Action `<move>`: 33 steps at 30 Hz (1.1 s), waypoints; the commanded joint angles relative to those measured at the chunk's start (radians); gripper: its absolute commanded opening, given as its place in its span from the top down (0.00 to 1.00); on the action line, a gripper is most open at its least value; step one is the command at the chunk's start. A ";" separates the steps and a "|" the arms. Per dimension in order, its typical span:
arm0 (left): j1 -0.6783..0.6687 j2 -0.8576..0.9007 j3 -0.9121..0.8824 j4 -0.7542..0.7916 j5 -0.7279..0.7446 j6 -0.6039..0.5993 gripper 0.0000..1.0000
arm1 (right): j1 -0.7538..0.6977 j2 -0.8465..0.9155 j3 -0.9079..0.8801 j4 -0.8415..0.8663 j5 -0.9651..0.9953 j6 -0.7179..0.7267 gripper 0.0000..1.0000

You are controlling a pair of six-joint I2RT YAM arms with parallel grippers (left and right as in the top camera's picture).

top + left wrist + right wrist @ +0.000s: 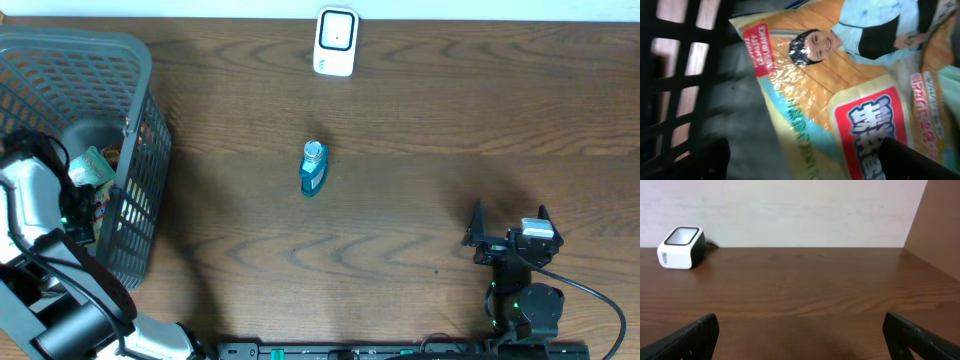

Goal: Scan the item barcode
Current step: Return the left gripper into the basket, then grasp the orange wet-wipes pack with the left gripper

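Observation:
In the left wrist view, a glossy orange snack packet with a printed face and a red label lies on the floor of the grey mesh basket. My left gripper hovers open just above it, one finger over the bare floor and the other over the packet's label. From overhead the packet shows inside the basket beside my left arm. The white barcode scanner stands at the table's far edge, and is also visible in the right wrist view. My right gripper rests open at the near right, holding nothing.
A small blue bottle with a clear cap stands on the wooden table's middle. The basket's lattice wall rises close on the right of my left gripper. A pale wall runs behind the table.

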 commanded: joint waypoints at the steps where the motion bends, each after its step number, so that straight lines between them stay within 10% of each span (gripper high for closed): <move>1: 0.003 -0.002 -0.055 0.044 -0.003 -0.013 0.07 | 0.005 -0.005 -0.001 -0.004 0.001 -0.015 0.01; 12: 0.003 -0.002 -0.208 0.227 -0.003 -0.013 0.26 | 0.005 -0.005 -0.001 -0.004 0.001 -0.015 0.01; 16: 0.003 -0.002 -0.258 0.271 -0.003 -0.013 0.90 | 0.005 -0.005 -0.001 -0.004 0.001 -0.015 0.01; 33: 0.003 -0.498 -0.034 0.261 0.031 0.086 0.93 | 0.005 -0.005 -0.001 -0.004 0.001 -0.015 0.01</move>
